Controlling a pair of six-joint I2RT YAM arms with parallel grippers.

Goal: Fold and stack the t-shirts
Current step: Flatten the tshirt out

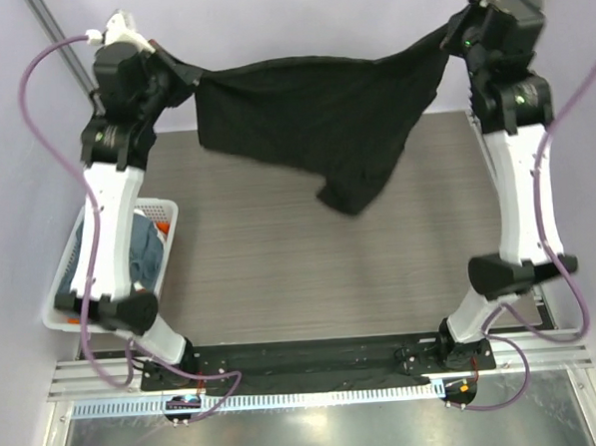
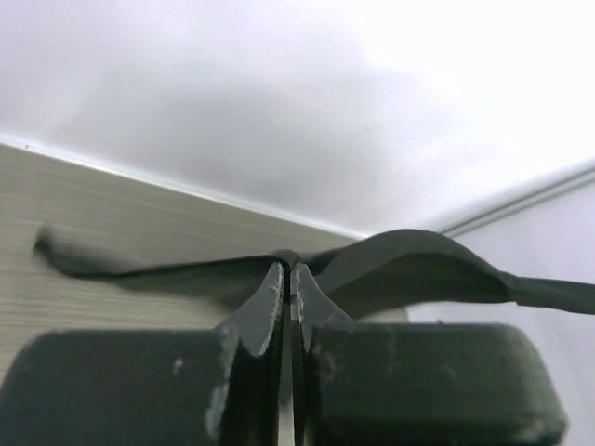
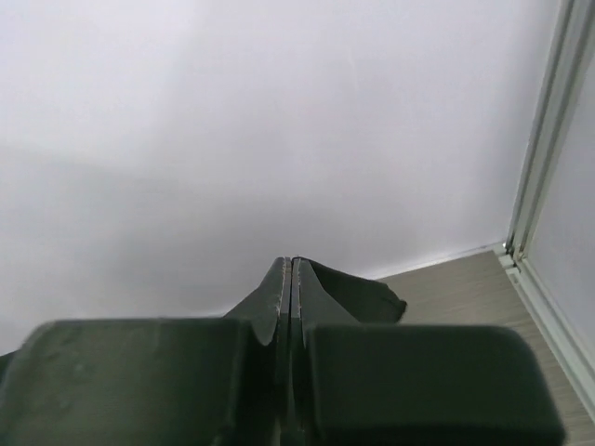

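Jaws first: left jaws clamped tight on one upper corner of the black t-shirt (image 1: 312, 117). In the left wrist view we see dark cloth nipped right at the tips. Under the left arm (image 1: 113, 223), beside the counter's (image 1: 281, 284) left edge, a white lattice basket (image 1: 61, 285) holds a blue-grey shirt (image 1: 148, 253) and some orange cloth (image 1: 162, 226). We note the black t-shirt stretched in the air between both arms, over the counter's far edge. Its middle sags and one lower fold droops toward the wood-grain top; we cannot tell whether it touches. On the right arm (image 1: 516, 192), right jaws likewise closed on the opposite corner, with fabric showing beside the tips.
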